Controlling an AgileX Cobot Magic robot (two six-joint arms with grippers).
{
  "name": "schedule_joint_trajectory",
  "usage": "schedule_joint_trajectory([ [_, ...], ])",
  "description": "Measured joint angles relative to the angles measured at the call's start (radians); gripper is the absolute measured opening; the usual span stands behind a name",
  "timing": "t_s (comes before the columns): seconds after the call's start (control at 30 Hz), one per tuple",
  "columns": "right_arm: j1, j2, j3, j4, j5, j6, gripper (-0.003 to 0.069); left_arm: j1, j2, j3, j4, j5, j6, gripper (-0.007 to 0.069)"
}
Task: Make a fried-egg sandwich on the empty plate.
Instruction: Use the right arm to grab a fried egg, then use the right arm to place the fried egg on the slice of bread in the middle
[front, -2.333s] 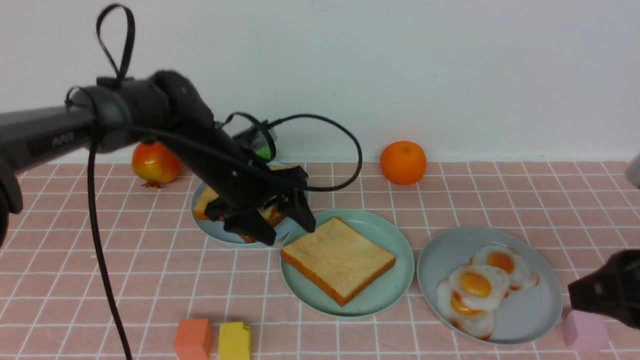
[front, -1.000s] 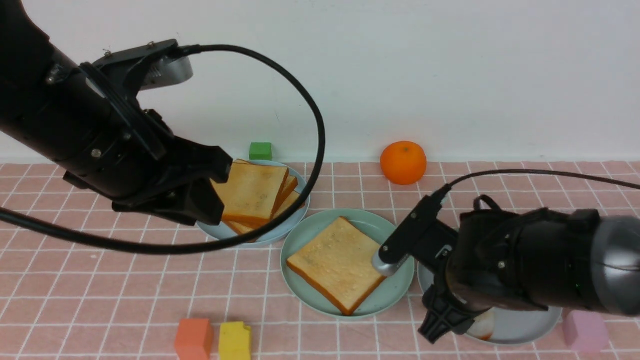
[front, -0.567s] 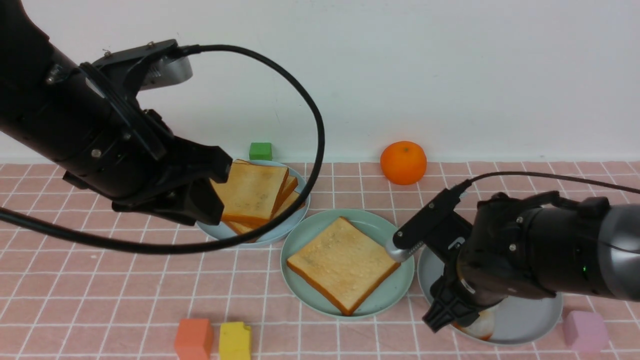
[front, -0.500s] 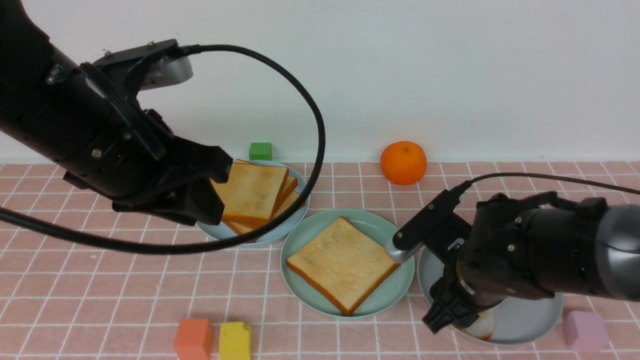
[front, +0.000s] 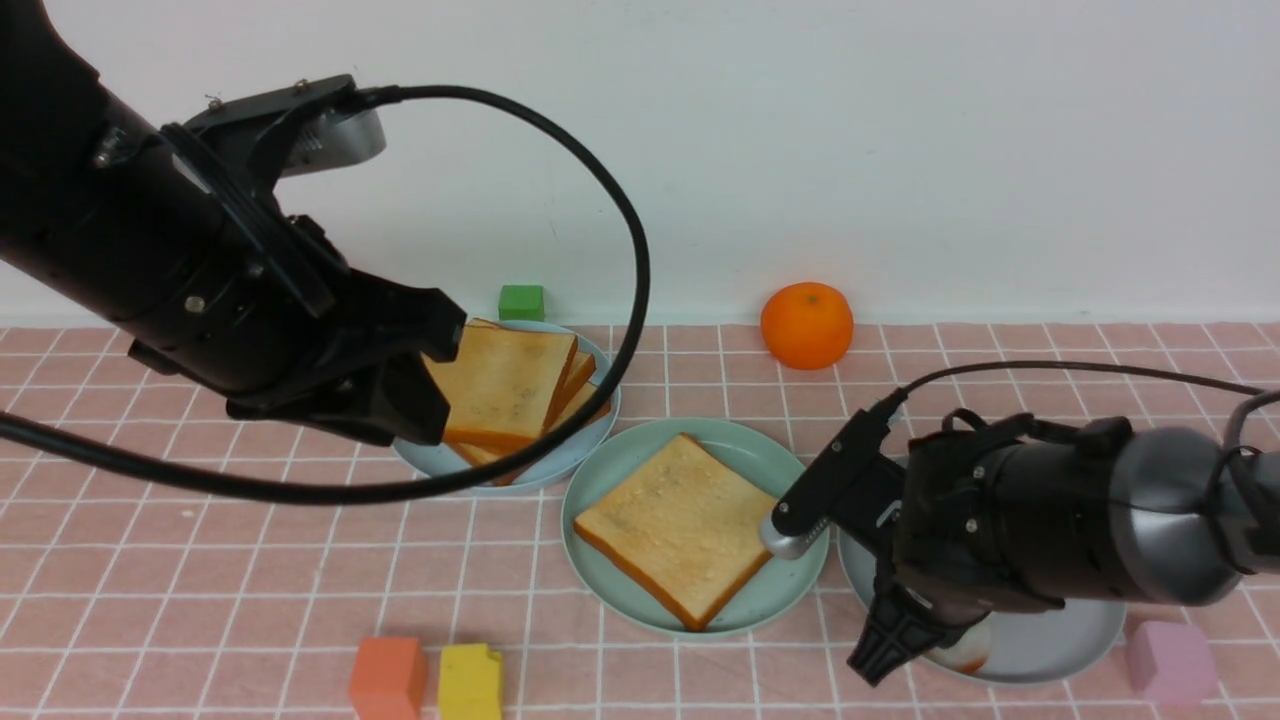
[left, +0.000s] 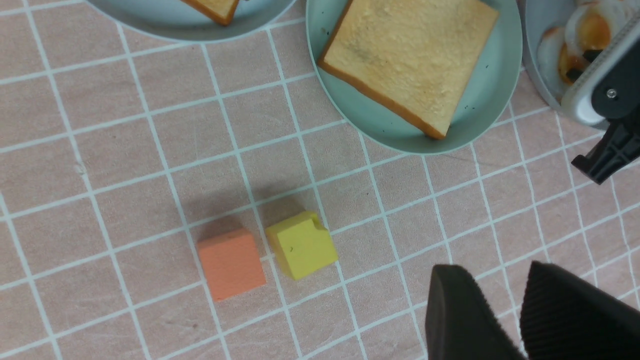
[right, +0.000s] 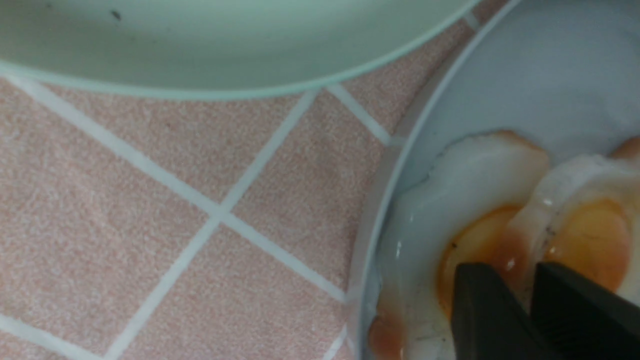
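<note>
The right jaws are being held narrow over the eggs, and the raised white edge of the upper egg is being taken into the slim gap between them. A pinch on that egg is therefore being judged as made, though the contact itself is partly being hidden. The edge is probably being chosen because a flat egg offers little else to nip. The eggs are being carried on the grey plate, whose rim is lying just beside that of the mint plate, with a strip of worktop between. The left jaws are being held a little apart with nothing in them, above the orange block and yellow block, seemingly so that the middle is being left free for the right arm. The mint plate is being seen mid-worktop, between the grey plate and the blue plate, with one toast lying flat on it as the sandwich's base; no egg or second slice is on it yet. The pinch is being shown by the right wrist view and, at its edge, the left wrist view, being blocked by the arm in the front view. The spare toast stack is being shown there, but only as a corner from the left wrist.
</note>
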Motion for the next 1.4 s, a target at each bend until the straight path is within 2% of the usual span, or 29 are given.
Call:
schedule_joint_trajectory([
  [0.27,0.000,-0.008,-0.001,0.013,0.001,0.000,0.0135,0.000,0.000,0.000,0.000,-0.001,0.000,0.0243],
  [0.67,-0.001,-0.120,0.002,0.033,0.007,-0.001,0.0087,0.000,0.000,0.000,0.000,-0.001,0.000,0.0243],
  [0.9,0.012,-0.124,-0.039,0.018,0.059,-0.012,0.0087,0.000,0.000,0.000,0.000,-0.002,0.000,0.0243],
  [1.2,0.202,-0.092,-0.180,-0.085,0.067,-0.024,0.0087,0.000,0.000,0.000,0.000,-0.010,0.000,0.0243],
  [1.4,0.266,0.034,-0.260,-0.150,0.054,-0.024,0.0087,0.000,0.000,0.000,0.000,-0.057,-0.028,0.0243],
])
